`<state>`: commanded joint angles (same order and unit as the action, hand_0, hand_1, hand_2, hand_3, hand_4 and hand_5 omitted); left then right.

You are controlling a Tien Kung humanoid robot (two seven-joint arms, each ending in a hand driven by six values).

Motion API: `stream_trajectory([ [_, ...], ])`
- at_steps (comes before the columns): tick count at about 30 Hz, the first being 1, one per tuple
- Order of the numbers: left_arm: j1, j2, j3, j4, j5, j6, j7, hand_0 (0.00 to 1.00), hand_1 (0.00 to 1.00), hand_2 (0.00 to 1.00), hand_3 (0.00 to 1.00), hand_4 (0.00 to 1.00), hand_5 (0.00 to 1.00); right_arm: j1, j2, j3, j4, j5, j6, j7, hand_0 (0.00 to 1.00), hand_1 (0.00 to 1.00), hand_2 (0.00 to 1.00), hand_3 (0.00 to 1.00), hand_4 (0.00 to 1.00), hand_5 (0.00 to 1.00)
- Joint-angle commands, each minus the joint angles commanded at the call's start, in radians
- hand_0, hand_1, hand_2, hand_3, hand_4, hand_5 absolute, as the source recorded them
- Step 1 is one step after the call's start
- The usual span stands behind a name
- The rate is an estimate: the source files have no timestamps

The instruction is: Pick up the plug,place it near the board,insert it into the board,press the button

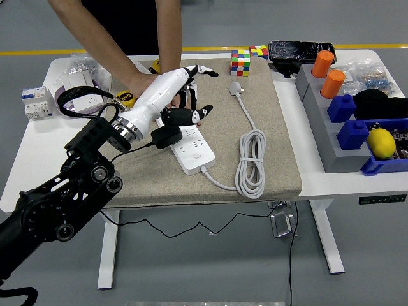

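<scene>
The left hand [175, 95] has a smooth, shiny white plastic shell with black fingertips. The board [191, 143] is smooth white plastic, and the plug [167, 136] is matt black. They lie on a rough tan cloth mat [255, 102]. The tabletop [54, 143] looks smooth, white and matt.
</scene>
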<state>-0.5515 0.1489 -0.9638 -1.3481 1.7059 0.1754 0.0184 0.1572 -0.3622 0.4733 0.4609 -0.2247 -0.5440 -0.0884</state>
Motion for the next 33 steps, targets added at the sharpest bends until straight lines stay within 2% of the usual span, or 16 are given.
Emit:
stream_trajectory([
  [1,0.001,-0.007,-0.017,0.015,-0.036,0.008,-0.004,0.441,0.552,0.545,0.65,0.998,0.314,-0.001,0.0,-0.001,0.0,0.0,0.0,0.0,0.95,0.916,0.835,0.812,0.998,0.998],
  [2,0.002,-0.015,-0.036,0.032,-0.087,0.013,-0.005,0.754,0.826,0.768,0.795,0.998,0.465,-0.001,0.001,-0.002,0.0,0.0,0.0,0.0,0.95,0.916,0.835,0.812,0.998,0.998],
  [7,0.002,-0.029,-0.081,0.074,-0.287,0.033,0.004,0.754,0.826,0.768,0.795,0.998,0.465,-0.006,0.005,-0.006,0.0,0.0,0.0,0.0,0.95,0.916,0.835,0.812,0.998,0.998],
  [8,0.002,-0.03,-0.091,0.081,-0.333,0.03,0.007,0.822,0.882,0.847,0.878,0.998,0.49,-0.008,0.008,-0.008,0.0,0.0,0.0,0.0,0.95,0.916,0.835,0.812,0.998,0.998],
  [11,0.004,-0.032,-0.111,0.093,-0.449,0.019,0.013,0.822,0.882,0.847,0.878,0.998,0.49,-0.009,0.011,-0.014,0.001,-0.001,0.0,-0.001,0.95,0.916,0.835,0.812,0.998,0.998],
  [13,0.006,-0.029,-0.12,0.103,-0.486,0.01,0.02,0.822,0.882,0.847,0.878,0.998,0.49,-0.008,0.011,-0.016,0.002,-0.001,0.0,0.0,0.95,0.916,0.835,0.812,0.998,0.998],
  [14,0.006,-0.027,-0.121,0.105,-0.489,0.007,0.022,0.898,0.919,0.879,0.921,0.998,0.5,-0.008,0.011,-0.017,0.002,0.0,0.0,0.0,0.95,0.916,0.835,0.812,0.998,0.998],
  [19,0.01,-0.02,-0.122,0.11,-0.417,0.009,0.044,0.898,0.919,0.879,0.921,0.998,0.5,-0.008,0.006,-0.026,0.001,0.006,-0.001,0.0,0.95,0.916,0.835,0.812,0.998,0.998],
  [20,0.011,-0.018,-0.12,0.108,-0.384,0.013,0.055,0.88,0.891,0.86,0.908,0.998,0.494,-0.008,0.005,-0.027,0.001,0.006,-0.002,0.0,0.95,0.916,0.836,0.813,0.998,0.998],
  [25,0.015,-0.005,-0.105,0.094,-0.223,0.005,0.101,0.88,0.891,0.86,0.908,0.998,0.494,-0.012,0.008,-0.028,0.001,0.006,-0.002,0.0,0.95,0.916,0.836,0.813,0.998,0.998],
  [26,0.016,-0.003,-0.103,0.092,-0.189,-0.001,0.109,0.861,0.854,0.844,0.87,0.998,0.424,-0.013,0.008,-0.028,0.001,0.005,-0.002,0.0,0.95,0.916,0.835,0.813,0.998,0.998],
  [27,0.017,-0.002,-0.101,0.09,-0.15,-0.007,0.118,0.861,0.854,0.844,0.87,0.998,0.424,-0.014,0.009,-0.028,0.0,0.005,-0.002,0.0,0.95,0.916,0.835,0.813,0.998,0.998],
  [31,0.019,0.004,-0.094,0.075,0.018,-0.078,0.158,0.861,0.854,0.844,0.87,0.998,0.424,-0.016,0.011,-0.024,0.001,0.002,-0.002,0.0,0.95,0.916,0.835,0.813,0.998,0.998],
  [32,0.019,0.006,-0.092,0.072,0.055,-0.097,0.166,0.899,0.902,0.875,0.896,0.998,0.296,-0.015,0.011,-0.023,0.001,0.001,-0.003,0.0,0.95,0.916,0.836,0.813,0.998,0.998],
  [33,0.019,0.008,-0.088,0.068,0.107,-0.121,0.175,0.899,0.902,0.875,0.896,0.998,0.296,-0.015,0.011,-0.021,0.0,0.001,-0.003,0.0,0.95,0.916,0.836,0.813,0.998,0.998],
])
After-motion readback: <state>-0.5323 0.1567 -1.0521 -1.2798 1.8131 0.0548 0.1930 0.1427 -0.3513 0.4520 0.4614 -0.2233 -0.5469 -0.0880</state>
